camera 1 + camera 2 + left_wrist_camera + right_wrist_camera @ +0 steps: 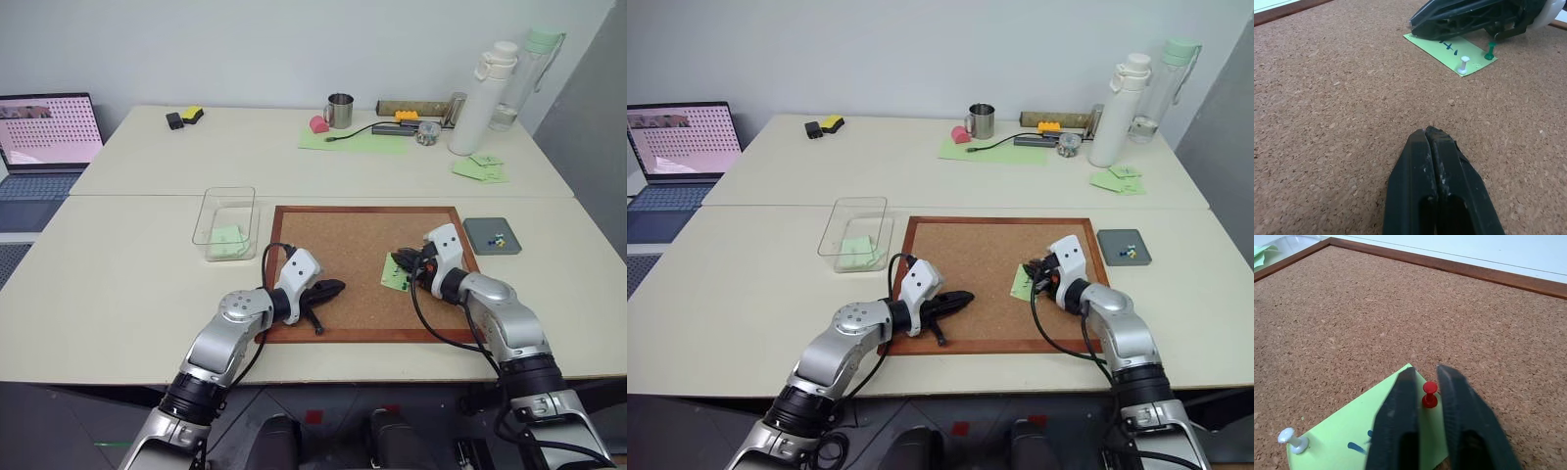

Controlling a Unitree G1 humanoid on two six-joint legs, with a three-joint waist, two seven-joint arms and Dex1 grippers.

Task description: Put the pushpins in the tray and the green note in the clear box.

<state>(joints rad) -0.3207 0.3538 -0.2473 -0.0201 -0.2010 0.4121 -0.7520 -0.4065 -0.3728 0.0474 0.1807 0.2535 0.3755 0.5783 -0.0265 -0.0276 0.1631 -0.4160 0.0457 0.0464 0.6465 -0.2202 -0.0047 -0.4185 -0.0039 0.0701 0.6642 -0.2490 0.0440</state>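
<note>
Right end effector (1427, 377): low over the right part of the corkboard (343, 250), its two black fingers set either side of a red pushpin (1429, 394) at a corner of the green note (1359, 438). A narrow gap remains on each side of the pin's head; whether the fingers actually grip it cannot be told.

Left end effector (1428, 133): fingers pressed together, nothing between them, tip low over bare cork near the board's lower left edge, pointing toward the note.

Green note: lying flat on the corkboard, right of centre, dark handwritten mark in its middle. Pinned by the red pushpin, a white pushpin (1464, 64) and a green pushpin (1490, 50), each upright at a separate corner.

Tray (480, 228): dark grey, on the worktop (118, 284) just beside the board's right frame. A few small coloured pushpins (502, 239) lie in it.

Clear box (209, 211): on the worktop just left of the board's upper left corner; pale green notes (229, 242) lie inside at its near end.

Far worktop: metal mug (339, 111), white bottle (482, 98), loose green notes (482, 168), large pale green sheet (358, 140). Laptop (44, 137) at far left, screen lit.
</note>
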